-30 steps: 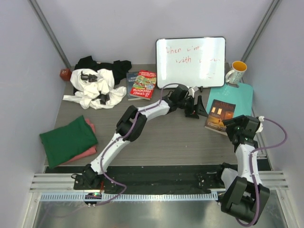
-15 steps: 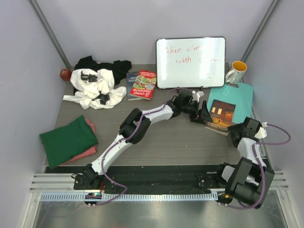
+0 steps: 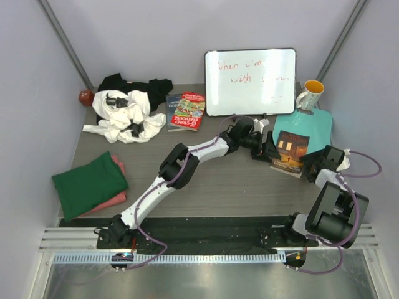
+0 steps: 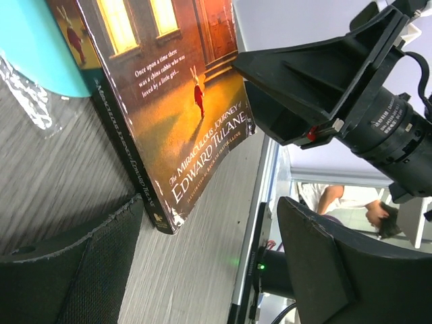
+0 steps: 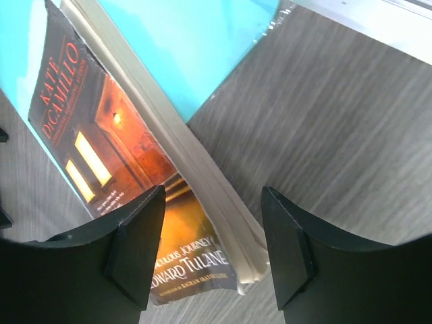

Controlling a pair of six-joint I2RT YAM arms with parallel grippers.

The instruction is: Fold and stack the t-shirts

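Top view: left gripper point(image 3: 267, 144) is still beside book point(image 3: 290, 149) on teal mat point(image 3: 315, 121). Right gripper point(image 3: 315, 163) has come in at book's other side. T-shirts untouched, well apart from both: white t-shirt point(image 3: 121, 118) heaped with black t-shirt point(image 3: 128, 82) back left, green t-shirt point(image 3: 87, 184) folded on pink t-shirt point(image 3: 120, 167) near left.

Left wrist: jaws spread, empty, book's spine just ahead.

Right wrist: jaws spread, book's corner between them, no pinch seen.

Judgement: arms busy with book. Folding on hold, heap still to do.

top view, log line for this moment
left tool: open, beside orange-covered paperback book | right tool: open, over book edge | crumpled white t-shirt: unfolded
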